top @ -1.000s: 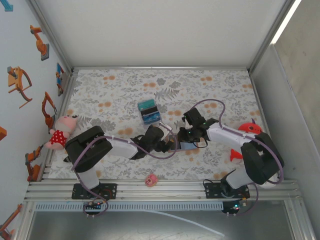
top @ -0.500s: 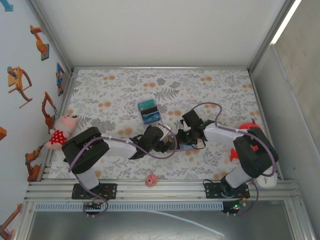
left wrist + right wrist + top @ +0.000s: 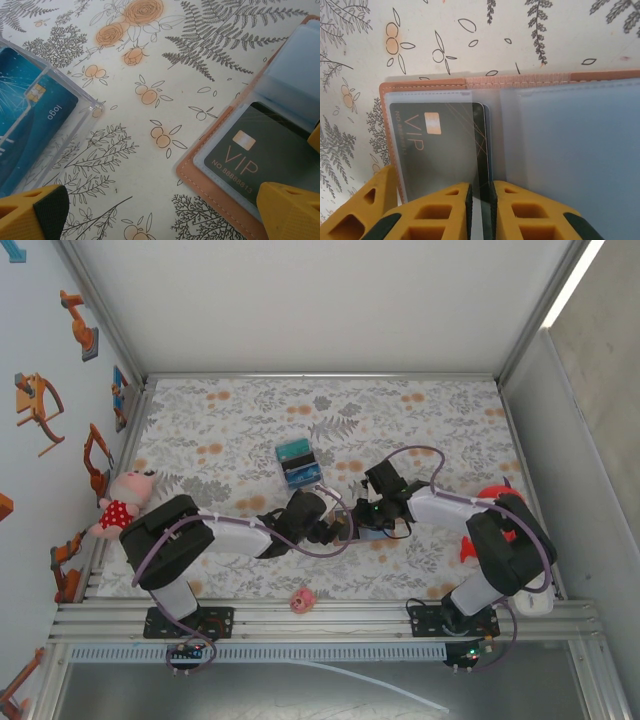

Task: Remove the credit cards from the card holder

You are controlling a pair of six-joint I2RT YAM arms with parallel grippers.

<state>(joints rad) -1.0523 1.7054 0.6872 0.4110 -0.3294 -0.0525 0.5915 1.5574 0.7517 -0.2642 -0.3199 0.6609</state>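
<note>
The right gripper (image 3: 480, 200) is partly open around the edge of a dark VIP card (image 3: 435, 145) sitting in a clear pocket of the open tan card holder (image 3: 430, 82), which lies on the floral tablecloth (image 3: 150, 60) between the arms. The left gripper (image 3: 162, 212) hovers just beside it, jaws wide and empty. Farther back, a clear box (image 3: 85, 107) holds teal and blue credit cards (image 3: 30, 115). The step in hand appears to be extraction, and the next move calls for closing the jaws, then a straight pull along the pocket, perhaps with the holder pinned.
</note>
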